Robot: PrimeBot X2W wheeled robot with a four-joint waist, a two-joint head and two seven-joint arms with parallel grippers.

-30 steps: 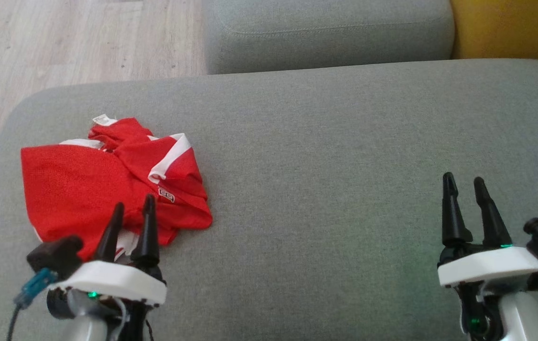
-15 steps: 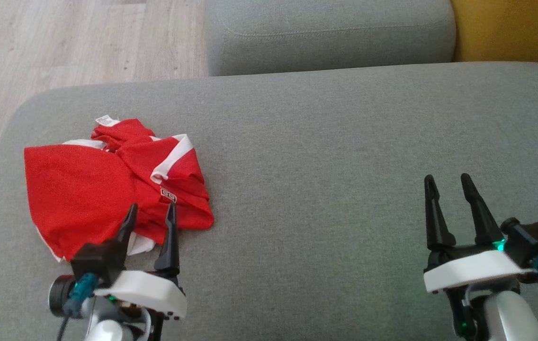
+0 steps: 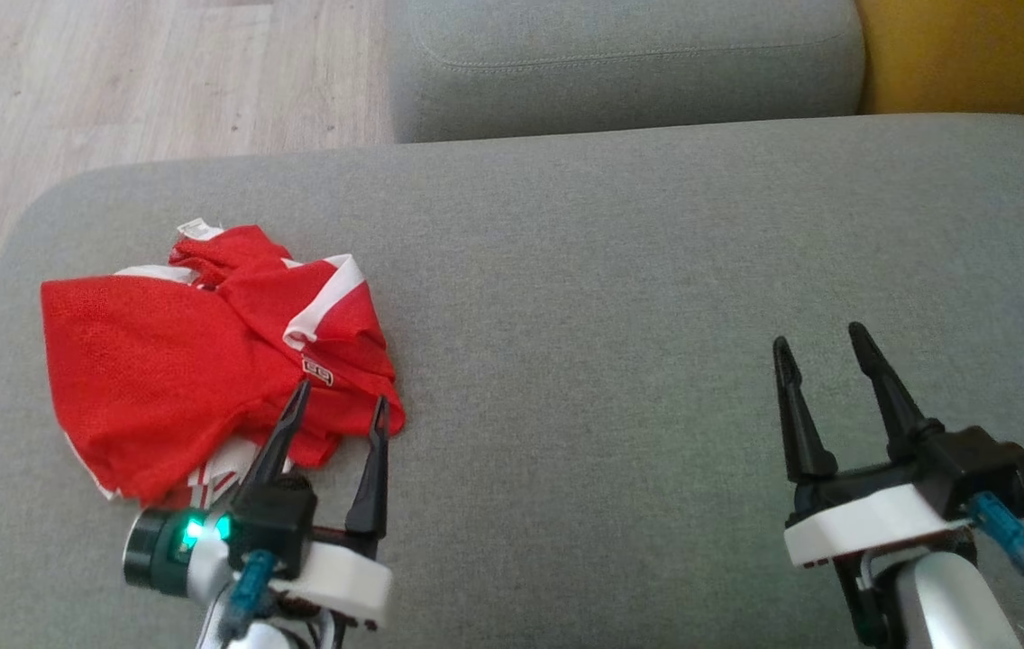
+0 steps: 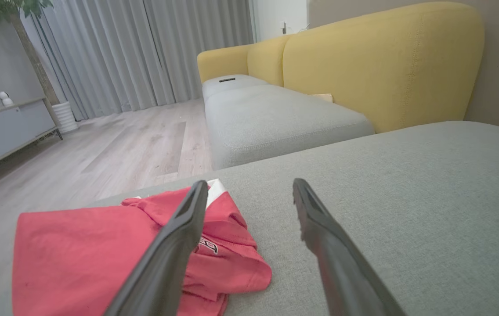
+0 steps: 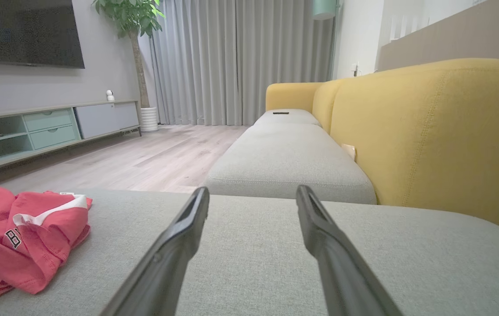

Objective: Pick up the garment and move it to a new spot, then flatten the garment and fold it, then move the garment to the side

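Head view: you see the red garment (image 3: 169,361) crumpled on the grey cushion (image 3: 611,297), the left gripper (image 3: 342,391) spread at its near right corner, and the right gripper (image 3: 818,334) spread, well apart. Left wrist view: garment at lower left. Right wrist view: garment at far left.

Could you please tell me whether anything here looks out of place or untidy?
The red mesh garment with white trim lies crumpled near the left end of the grey fabric cushion, folds bunched and a white label poking out. Nothing looks spilled or damaged.
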